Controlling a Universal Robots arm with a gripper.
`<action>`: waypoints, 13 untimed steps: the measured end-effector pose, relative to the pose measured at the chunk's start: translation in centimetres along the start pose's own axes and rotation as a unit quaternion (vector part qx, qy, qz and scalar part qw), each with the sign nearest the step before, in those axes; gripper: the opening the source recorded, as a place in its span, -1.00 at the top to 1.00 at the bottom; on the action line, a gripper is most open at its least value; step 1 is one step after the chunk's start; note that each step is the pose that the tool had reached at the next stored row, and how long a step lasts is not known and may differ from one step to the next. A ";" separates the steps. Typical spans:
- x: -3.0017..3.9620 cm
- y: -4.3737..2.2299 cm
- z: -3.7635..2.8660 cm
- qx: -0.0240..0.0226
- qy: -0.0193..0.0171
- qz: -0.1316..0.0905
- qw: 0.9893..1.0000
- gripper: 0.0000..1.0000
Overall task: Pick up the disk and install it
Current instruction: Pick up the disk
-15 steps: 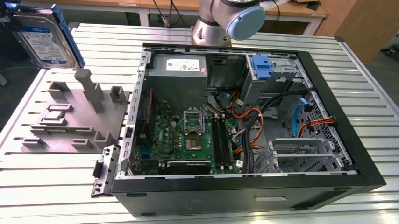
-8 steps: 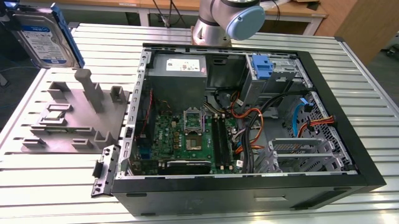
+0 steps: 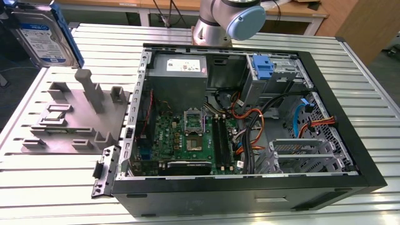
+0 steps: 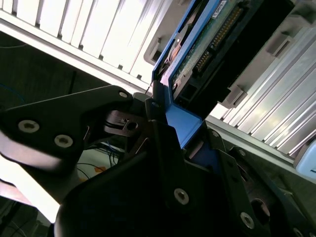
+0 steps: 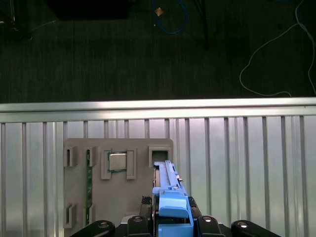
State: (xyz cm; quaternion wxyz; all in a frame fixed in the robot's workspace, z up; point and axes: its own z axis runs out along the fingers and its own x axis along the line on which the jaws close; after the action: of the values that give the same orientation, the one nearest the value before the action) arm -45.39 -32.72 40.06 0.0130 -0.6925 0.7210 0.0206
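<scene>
Gripper [image 4: 170, 117] clamped on the disk [image 3: 41, 35] by its blue carrier [image 5: 173, 205]; plastic may flex, so I risk tilt or slip.

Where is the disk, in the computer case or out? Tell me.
Out. The gripper is shut on the disk, raised above the grey rack beside the computer case.

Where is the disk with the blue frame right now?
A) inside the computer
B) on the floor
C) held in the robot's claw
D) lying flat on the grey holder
C: the claw is clamped on the blue frame of the disk, holding it in the air, off the grey holder.
</scene>
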 end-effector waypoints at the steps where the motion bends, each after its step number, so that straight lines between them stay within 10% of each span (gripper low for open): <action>1: 0.00 0.00 -0.11 0.000 0.000 0.000 1.000 0.26; 13: -0.08 0.02 -1.75 0.000 0.000 0.000 1.000 0.26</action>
State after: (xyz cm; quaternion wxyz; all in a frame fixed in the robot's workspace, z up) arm -45.39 -32.72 41.81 0.0132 -0.6925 0.7210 0.0206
